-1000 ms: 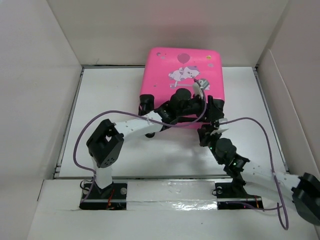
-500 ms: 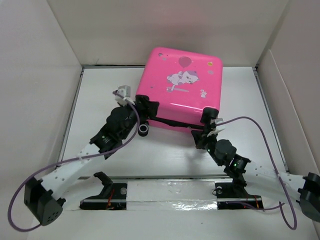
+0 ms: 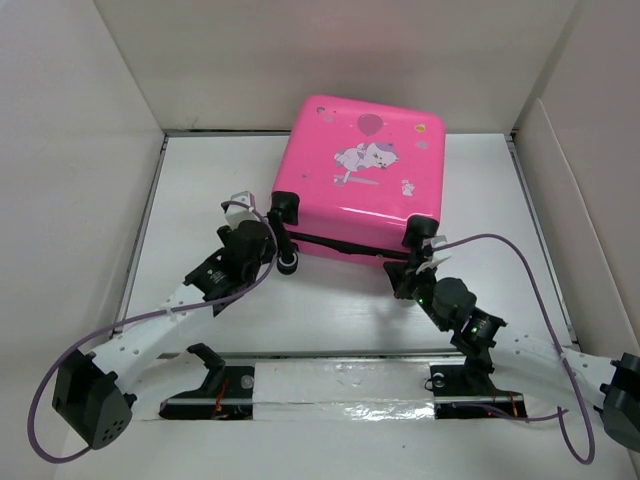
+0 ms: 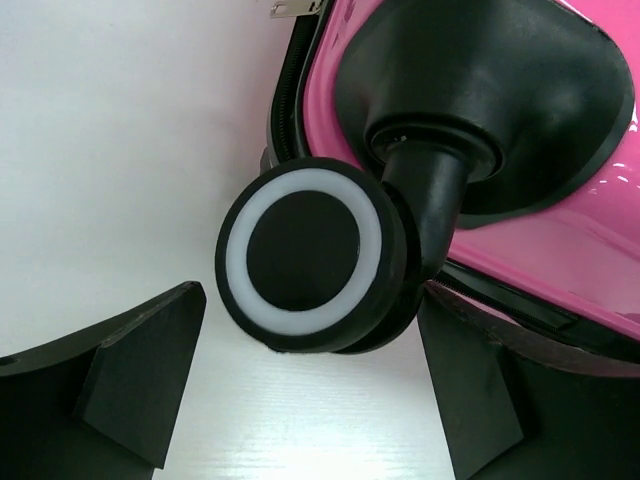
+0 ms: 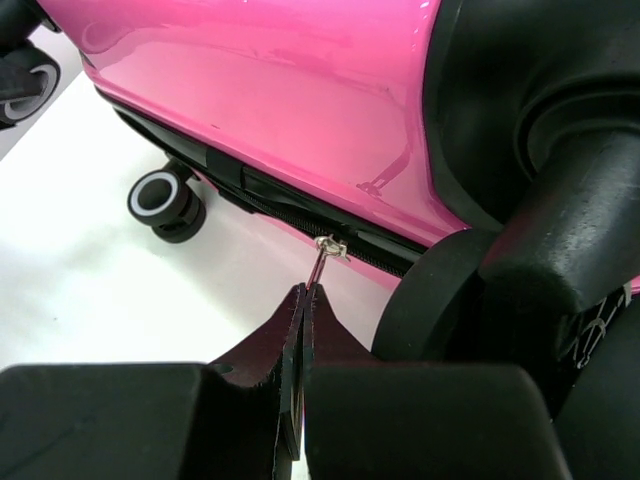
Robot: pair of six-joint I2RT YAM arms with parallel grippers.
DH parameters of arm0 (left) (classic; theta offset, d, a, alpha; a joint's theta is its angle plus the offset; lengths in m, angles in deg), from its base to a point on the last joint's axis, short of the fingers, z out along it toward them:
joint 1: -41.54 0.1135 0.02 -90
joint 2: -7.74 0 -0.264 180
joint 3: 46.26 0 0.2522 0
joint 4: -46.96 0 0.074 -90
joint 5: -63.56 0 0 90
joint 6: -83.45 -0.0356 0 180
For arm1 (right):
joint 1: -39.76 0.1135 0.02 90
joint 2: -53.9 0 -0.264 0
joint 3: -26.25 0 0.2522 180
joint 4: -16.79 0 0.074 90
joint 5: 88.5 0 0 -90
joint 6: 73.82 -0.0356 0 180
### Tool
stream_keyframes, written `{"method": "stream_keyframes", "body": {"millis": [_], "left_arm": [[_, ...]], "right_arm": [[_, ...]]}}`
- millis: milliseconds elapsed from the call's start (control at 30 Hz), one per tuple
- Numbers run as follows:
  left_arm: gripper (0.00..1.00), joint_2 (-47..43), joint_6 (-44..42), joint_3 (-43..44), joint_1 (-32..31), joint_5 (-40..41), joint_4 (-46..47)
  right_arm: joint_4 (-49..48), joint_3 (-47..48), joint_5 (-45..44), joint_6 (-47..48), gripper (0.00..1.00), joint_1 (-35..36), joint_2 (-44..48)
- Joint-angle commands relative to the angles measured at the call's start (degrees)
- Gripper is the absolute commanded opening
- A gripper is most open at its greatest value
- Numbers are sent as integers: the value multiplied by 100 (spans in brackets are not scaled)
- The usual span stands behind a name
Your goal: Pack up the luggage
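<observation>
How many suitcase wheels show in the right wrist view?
3: top-left wheel, lower-left wheel, near wheel at right. A fourth may be hidden.

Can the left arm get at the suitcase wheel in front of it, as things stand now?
Probably yes: the left gripper is open, and the wheel sits right at its mouth, with nothing between them.
</observation>
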Motion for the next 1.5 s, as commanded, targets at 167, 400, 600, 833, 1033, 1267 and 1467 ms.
{"method": "stream_keyframes", "body": {"millis": [167, 400, 600, 833, 1033, 1267, 1467], "left_arm": [[58, 595, -391, 429, -19, -67, 769], [22, 1122, -637, 692, -19, -67, 814], [82, 702, -567, 658, -19, 241, 568], [80, 1095, -725, 938, 43, 21, 638], [38, 1474, -822, 1097, 166, -181, 726], [0, 1264, -857, 983, 96, -803, 813], [0, 1359, -690, 1044, -1341, -1149, 1375]], "right_arm": [[-372, 219, 308, -23, 0, 15, 248], [-354, 236, 361, 4, 0, -38, 223], [-433, 254, 467, 13, 0, -38, 91], [-504, 219, 511, 13, 0, -38, 99], [-469, 184, 502, 4, 0, -38, 205], [-364, 236, 519, 21, 0, -99, 275], [829, 946, 676, 135, 0, -449, 407]]}}
